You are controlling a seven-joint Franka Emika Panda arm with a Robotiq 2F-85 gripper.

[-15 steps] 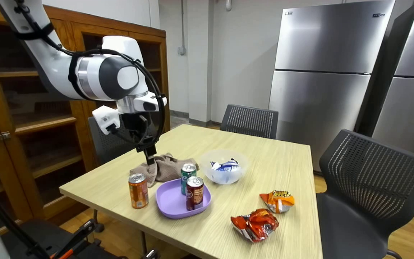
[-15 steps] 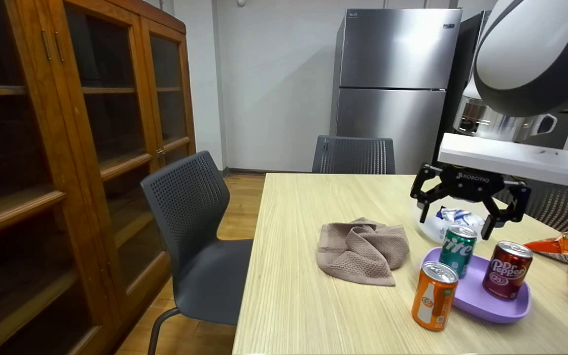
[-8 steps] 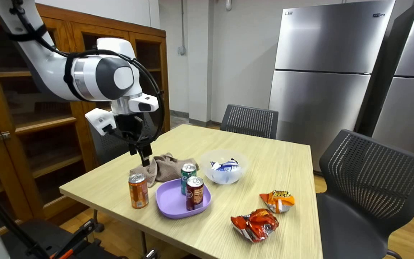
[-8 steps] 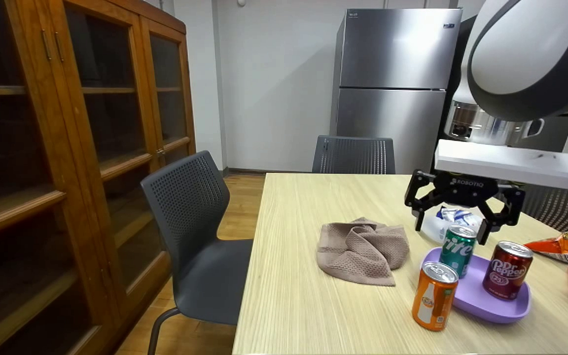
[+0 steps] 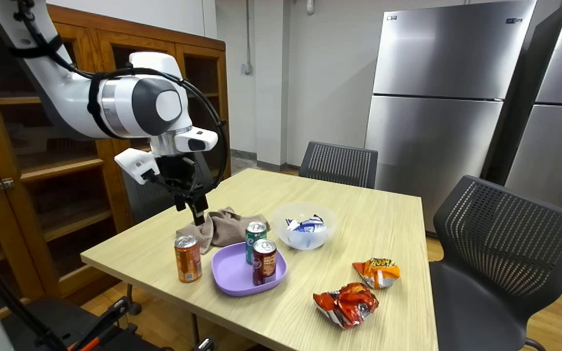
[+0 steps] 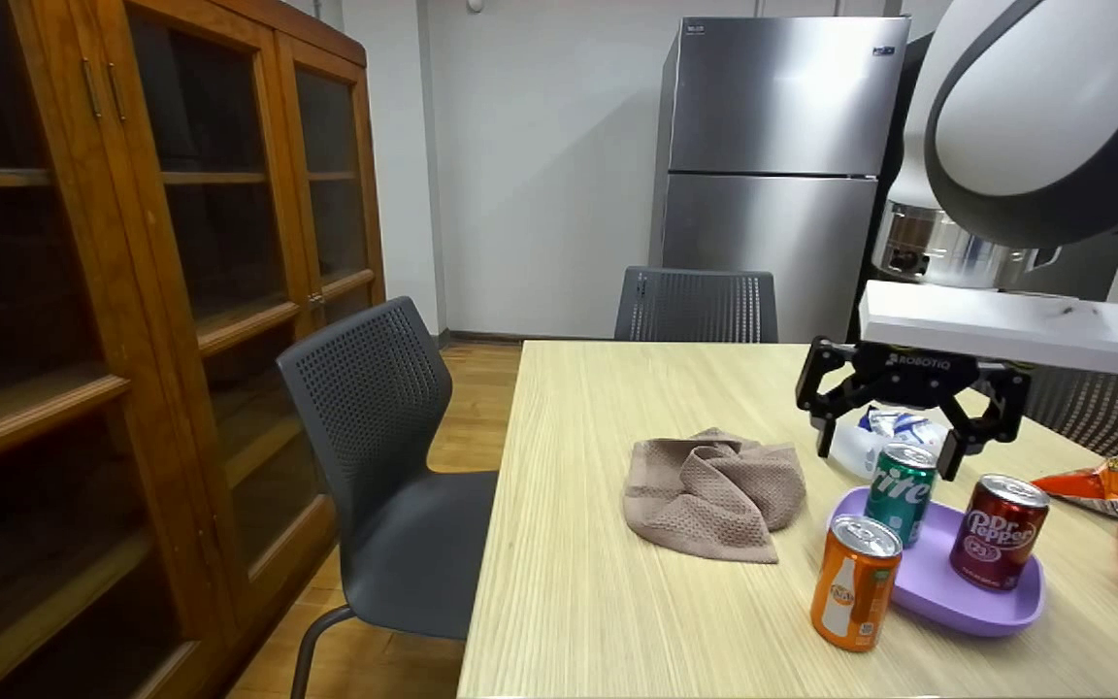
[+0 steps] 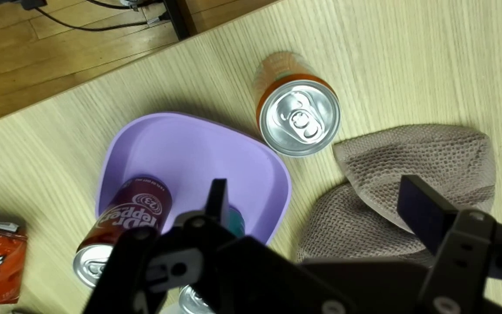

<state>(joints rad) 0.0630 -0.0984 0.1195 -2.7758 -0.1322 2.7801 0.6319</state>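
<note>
The gripper (image 6: 887,452) hung above the counter (image 5: 383,219), its fingers (image 7: 423,211) spread wide with nothing clasped between them. In the wrist view one fingertip overlapped the purple tray (image 7: 216,157) right by the green can (image 6: 899,500), while the opposite one overlapped the brown cloth (image 7: 434,159); the gap between them spanned the strip of counter that separated tray and cloth. The cloth lay rumpled on the counter, and in the wrist view a corner of it pointed toward the orange can (image 6: 856,587). That can stood upright on the counter, outside the tray and just beside its rim. Within the tray, the green can and the dark red Dr Pepper can (image 6: 1000,532) both stood upright, near each other.

Past the tray sat a translucent bowl (image 5: 305,243) with a blue-and-white wrapper (image 5: 310,225) inside it. An orange snack bag (image 5: 378,272) and a red snack bag (image 5: 348,306) lay near each other on the counter, well apart from the gripper. In an exterior view a dark gray chair (image 5: 515,243) stood at the counter's edge. Both exterior views showed a steel refrigerator (image 6: 772,243) and a wooden cabinet (image 6: 98,243) with glazed doors.
</note>
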